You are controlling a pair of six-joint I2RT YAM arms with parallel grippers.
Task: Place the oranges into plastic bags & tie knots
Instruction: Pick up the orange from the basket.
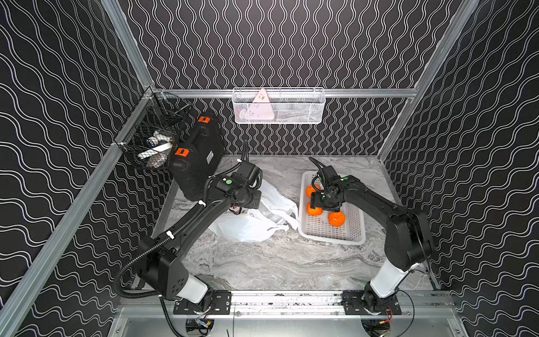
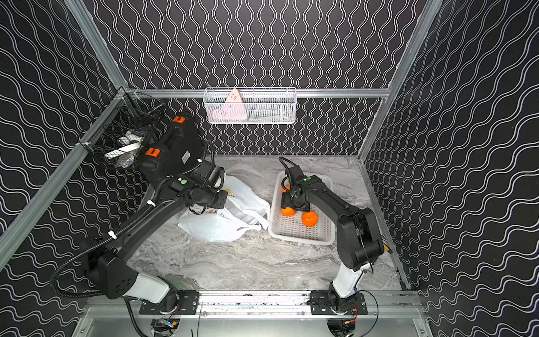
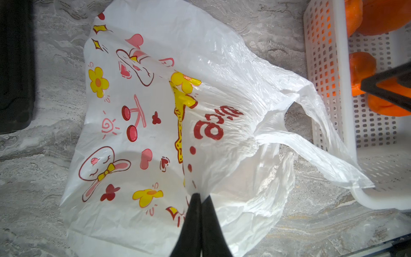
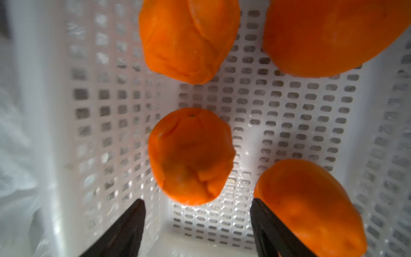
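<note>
Four bright-orange, dimpled oranges (image 4: 191, 155) are seen in the white perforated basket (image 4: 289, 106), beneath the right gripper (image 4: 196, 200), which is spread wide and empty. Just beside the basket, the crinkly white cartoon-printed plastic bag (image 3: 222, 66) is pinched by the closed left gripper (image 3: 201, 197).

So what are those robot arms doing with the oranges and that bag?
They're meant to put the oranges into the bag. The left tool is shut, pinching the bag, which lies on the table beside the basket. The right tool is open, down in the basket over one orange but not gripping it. All four oranges sit in the basket, so none is bagged and nothing is tied yet.
</note>
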